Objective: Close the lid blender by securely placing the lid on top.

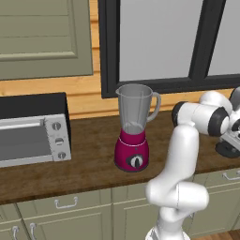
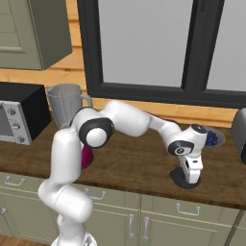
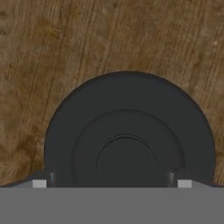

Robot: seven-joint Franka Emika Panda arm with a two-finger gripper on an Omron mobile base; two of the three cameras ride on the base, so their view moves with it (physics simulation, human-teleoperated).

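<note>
The gripper (image 2: 188,181) hangs right over the lid (image 3: 129,140), jaws spread wide and holding nothing; the lid lies flat on the counter (image 3: 52,57) directly beneath the fingertips. The blender (image 1: 135,126) stands well off to the hand's side, jar open on top. Grasp, carry and seating are all left to do.

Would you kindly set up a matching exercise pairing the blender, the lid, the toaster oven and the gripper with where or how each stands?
Things:
1. blender
2. lid
3. toaster oven
4. gripper

States:
A. flat on the wooden counter, right of the blender
B. jaws open, straight above the lid
C. jar uncovered
D. at the counter's left end

Pairs: 1-C, 2-A, 3-D, 4-B
</note>
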